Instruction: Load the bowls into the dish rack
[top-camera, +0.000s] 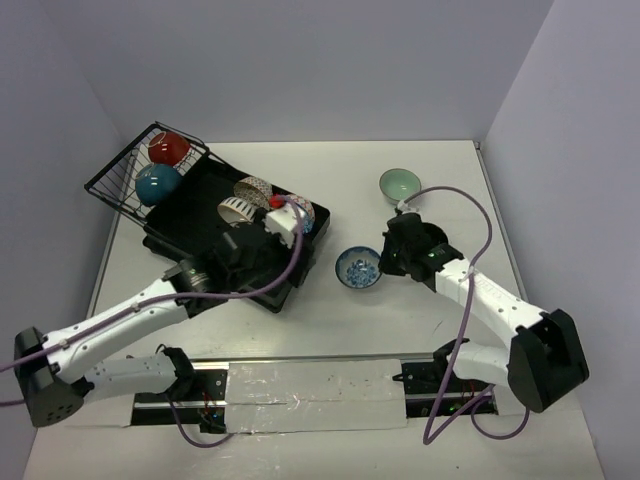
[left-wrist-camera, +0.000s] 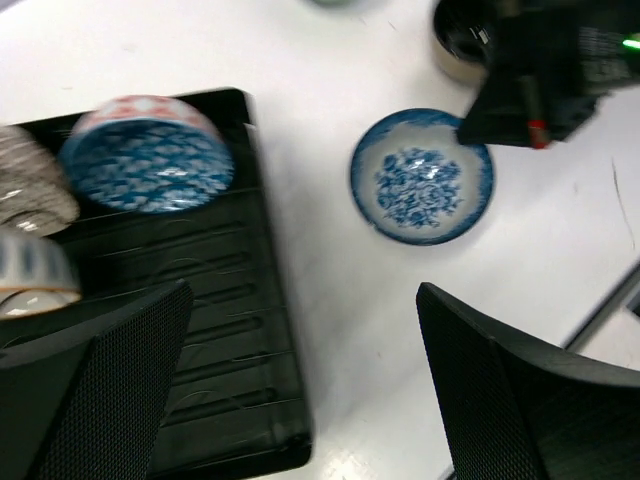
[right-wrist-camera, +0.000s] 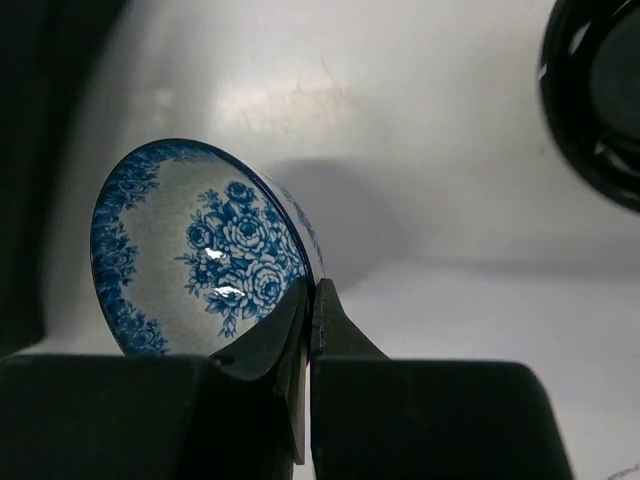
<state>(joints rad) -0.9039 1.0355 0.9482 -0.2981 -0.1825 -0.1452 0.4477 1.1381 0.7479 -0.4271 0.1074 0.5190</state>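
The black dish rack (top-camera: 215, 225) lies at centre left, its wire basket (top-camera: 115, 185) holding a red bowl (top-camera: 168, 148) and a teal bowl (top-camera: 158, 184). A lattice bowl (top-camera: 255, 187), a cream-and-brown bowl (top-camera: 236, 208) and a blue patterned bowl (top-camera: 303, 214) (left-wrist-camera: 146, 152) stand on the ribbed tray (left-wrist-camera: 215, 300). My right gripper (top-camera: 380, 262) (right-wrist-camera: 312, 300) is shut on the rim of a blue-and-white floral bowl (top-camera: 358, 267) (right-wrist-camera: 195, 250) (left-wrist-camera: 421, 176), which is tilted. My left gripper (top-camera: 278, 270) (left-wrist-camera: 303, 330) is open and empty over the rack's near right corner. A mint green bowl (top-camera: 399, 183) sits on the table behind.
The white table (top-camera: 400, 310) is walled in on three sides. The right arm's purple cable (top-camera: 470, 200) loops over the table near the mint bowl. A dark round object (right-wrist-camera: 600, 100) fills the top right of the right wrist view.
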